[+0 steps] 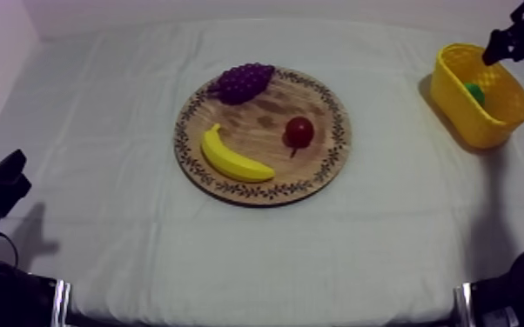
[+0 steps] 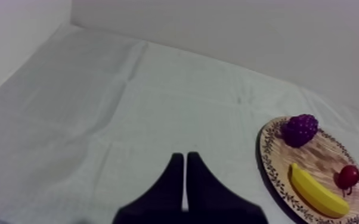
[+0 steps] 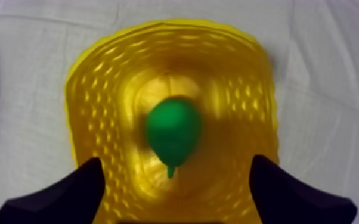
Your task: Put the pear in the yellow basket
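Pear (image 3: 173, 132) lies in the yellow basket (image 3: 98, 89), right end effector (image 3: 177, 164) wide above it; placing looks done, next lift clear

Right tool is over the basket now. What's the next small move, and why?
Probably lift the right tool straight up and clear of the yellow basket. Its fingers stand open with nothing between them, and the pear is inside the basket, free of both fingers, so the placing looks done.
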You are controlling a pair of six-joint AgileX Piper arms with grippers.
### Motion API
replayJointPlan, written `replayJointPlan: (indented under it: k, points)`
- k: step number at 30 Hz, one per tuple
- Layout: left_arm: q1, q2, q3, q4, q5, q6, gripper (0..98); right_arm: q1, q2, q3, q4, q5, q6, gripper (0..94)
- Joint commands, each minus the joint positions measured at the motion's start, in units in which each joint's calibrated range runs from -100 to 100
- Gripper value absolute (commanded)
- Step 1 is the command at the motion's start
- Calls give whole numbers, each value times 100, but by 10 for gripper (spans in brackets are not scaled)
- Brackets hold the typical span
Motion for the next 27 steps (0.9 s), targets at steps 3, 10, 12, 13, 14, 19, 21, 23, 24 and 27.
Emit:
replayJointPlan:
  k: [3, 10, 12, 13, 14, 19, 21, 23, 24, 27]
  points:
    - [-1, 0, 3, 0, -1, 1, 1, -68, -1262, 397, -75, 74, -119, 665]
    - [-1, 0, 3, 0, -1, 1, 1, -363, -3094, 1384, 47, -586, -763, 476]
    - [-1, 0, 3, 0, -1, 1, 1, -437, -3605, 1694, 132, -782, -997, 419]
    - [-1, 0, 3, 0, -1, 1, 1, -471, -3858, 1852, 185, -881, -1113, 387]
    - [-1, 0, 3, 0, -1, 1, 1, -507, -4116, 2026, 248, -994, -1222, 352]
    - [-1, 0, 3, 0, -1, 1, 1, -658, -5476, 3068, 645, -1637, -1700, 164]
    - [-1, 0, 3, 0, -1, 1, 1, -701, -5995, 3526, 783, -1812, -1806, 122]
    - [-1, 0, 3, 0, -1, 1, 1, -706, -6489, 4007, 865, -1991, -1888, 93]
    - [-1, 0, 3, 0, -1, 1, 1, -703, -6732, 4269, 899, -2109, -1926, 83]
    - [-1, 0, 3, 0, -1, 1, 1, -714, -7454, 5121, 982, -2558, -2015, 61]
